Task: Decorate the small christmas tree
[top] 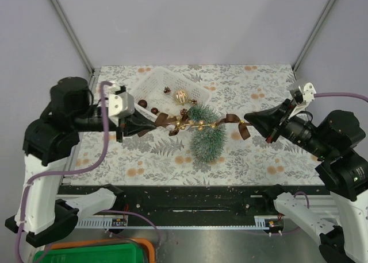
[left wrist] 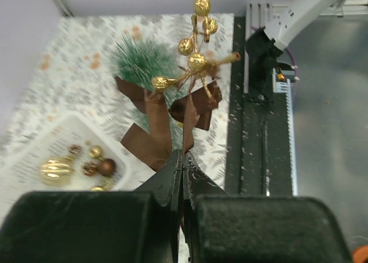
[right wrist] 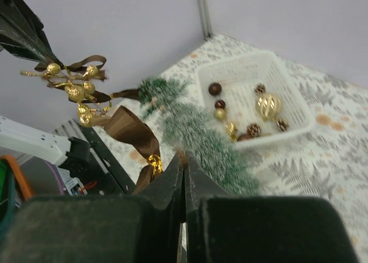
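The small christmas tree [top: 207, 138] lies on its side on the leaf-print cloth, in front of the white basket [top: 150, 74]. A brown ribbon garland [top: 195, 124] with gold beads hangs stretched above it, between my two grippers. My left gripper [top: 150, 124] is shut on the garland's left end. In the left wrist view, ribbon loops [left wrist: 150, 142] run from that gripper [left wrist: 183, 155] to the bead cluster [left wrist: 195, 62] and the tree [left wrist: 144, 59]. My right gripper [top: 248, 120] is shut on the right end. In the right wrist view, the ribbon [right wrist: 129, 131] leaves that gripper [right wrist: 184, 158] beside the tree [right wrist: 195, 131].
The basket [right wrist: 299, 119] holds a ribbed gold bauble [top: 181, 96], small brown and gold balls and pinecones. Metal frame posts stand at the table's back corners. A green bin [top: 92, 252] with an orange rim sits below the table's near edge, left.
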Controlling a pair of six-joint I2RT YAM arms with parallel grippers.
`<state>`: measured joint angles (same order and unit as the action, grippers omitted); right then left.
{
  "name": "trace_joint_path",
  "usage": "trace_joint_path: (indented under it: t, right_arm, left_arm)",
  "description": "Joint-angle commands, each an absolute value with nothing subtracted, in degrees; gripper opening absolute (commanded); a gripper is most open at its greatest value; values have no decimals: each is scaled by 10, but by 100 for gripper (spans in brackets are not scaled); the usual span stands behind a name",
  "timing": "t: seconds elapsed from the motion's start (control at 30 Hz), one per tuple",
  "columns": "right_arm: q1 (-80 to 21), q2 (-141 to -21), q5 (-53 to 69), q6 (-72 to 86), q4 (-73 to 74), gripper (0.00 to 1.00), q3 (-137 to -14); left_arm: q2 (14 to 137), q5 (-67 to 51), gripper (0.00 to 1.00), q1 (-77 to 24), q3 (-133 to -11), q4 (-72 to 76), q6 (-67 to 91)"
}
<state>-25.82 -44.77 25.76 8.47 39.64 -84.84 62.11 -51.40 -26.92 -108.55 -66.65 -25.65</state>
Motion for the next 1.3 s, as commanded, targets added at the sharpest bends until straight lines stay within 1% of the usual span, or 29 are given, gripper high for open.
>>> trace_joint_path:
  t: [0.0, 0.13, 0.37, 0.53, 0.63, 0.9, 1.13, 1.27]
  right_arm:
    - [-257, -410, 144, 83, 448, 0, -801]
    - [-257, -384, 98, 116, 452, 0, -731]
    - [-257, -375, 32, 146, 417, 0, -627]
    - [-257, -395, -53, 139, 410, 0, -612]
    - [-257, -401, -82, 138, 405, 0, -610]
    - [-258, -411, -94, 147, 384, 0, -572]
    - [-257, -472, -64, 123, 282, 0, -560]
    - [-257, -504, -49, 107, 203, 0, -557]
  left_arm:
    - [612, -528, 0, -272, -975, -619, -247]
    - [599, -529, 0, -279, -879, -574, -229]
    - [616, -505, 3, -289, -810, -491, -177]
    - [634, -503, 9, -304, -778, -434, -130]
    - [645, -494, 12, -315, -759, -412, -112]
    - [669, -459, 20, -345, -715, -392, -117]
    - [694, -387, 23, -351, -717, -353, -123]
    - [714, -374, 23, -351, -737, -332, -115]
